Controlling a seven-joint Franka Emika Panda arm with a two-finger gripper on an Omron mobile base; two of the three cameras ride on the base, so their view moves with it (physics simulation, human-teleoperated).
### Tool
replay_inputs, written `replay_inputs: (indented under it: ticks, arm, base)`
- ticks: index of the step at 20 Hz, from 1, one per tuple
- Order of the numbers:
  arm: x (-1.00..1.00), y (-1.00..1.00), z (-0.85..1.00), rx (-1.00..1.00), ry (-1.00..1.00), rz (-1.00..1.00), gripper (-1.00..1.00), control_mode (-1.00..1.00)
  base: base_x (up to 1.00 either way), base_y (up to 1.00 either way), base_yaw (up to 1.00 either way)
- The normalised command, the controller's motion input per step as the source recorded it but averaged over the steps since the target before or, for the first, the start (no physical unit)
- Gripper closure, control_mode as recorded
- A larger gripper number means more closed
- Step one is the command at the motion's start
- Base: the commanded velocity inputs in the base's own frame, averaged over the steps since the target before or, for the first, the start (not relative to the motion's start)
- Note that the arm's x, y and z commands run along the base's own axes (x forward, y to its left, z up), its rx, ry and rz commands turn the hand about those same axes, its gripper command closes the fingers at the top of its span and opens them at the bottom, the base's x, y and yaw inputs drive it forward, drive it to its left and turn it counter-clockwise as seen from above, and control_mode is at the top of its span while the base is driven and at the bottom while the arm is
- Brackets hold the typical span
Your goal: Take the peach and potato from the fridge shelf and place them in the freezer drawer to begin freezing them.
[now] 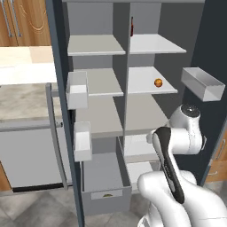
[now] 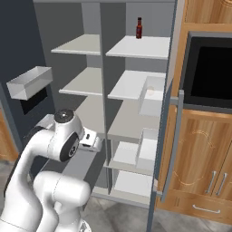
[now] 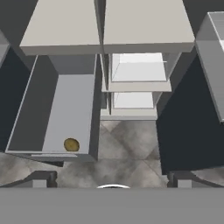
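Observation:
The peach (image 1: 158, 82), a small orange ball, rests on the glossy white fridge shelf (image 1: 142, 77) in the right half of the open fridge. Down at the lower left, the grey freezer drawer (image 1: 103, 175) is pulled out. In the hand view the potato (image 3: 71, 145), a tan-brown lump, lies on the floor of the freezer drawer (image 3: 57, 109) near its front corner. My gripper (image 3: 113, 180) hangs above the floor to the right of the drawer. It is open, its fingertips (image 3: 43, 179) far apart with nothing between them. The hand (image 2: 92, 140) sits in front of the lower shelves.
A dark bottle (image 2: 139, 28) stands on the top right shelf. White bins (image 1: 77, 91) hang on the left door, and a grey bin (image 1: 202, 83) on the right door. Two small white drawers (image 3: 138, 68) sit right of the freezer drawer. Wooden cabinets (image 2: 199, 154) flank the fridge.

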Motion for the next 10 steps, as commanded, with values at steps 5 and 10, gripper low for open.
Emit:
replay_inputs:
  ticks: [5,10]
  arm:
    - [-0.88,0.02,0.41,0.00,-0.07,-0.10,-1.00,-1.00]
    - [-0.45,0.40,0.02,-0.01,0.01,-0.02,-1.00,-1.00]
  base:
    - [0.00,0.00,0.00]
    - [0.00,0.00,0.00]
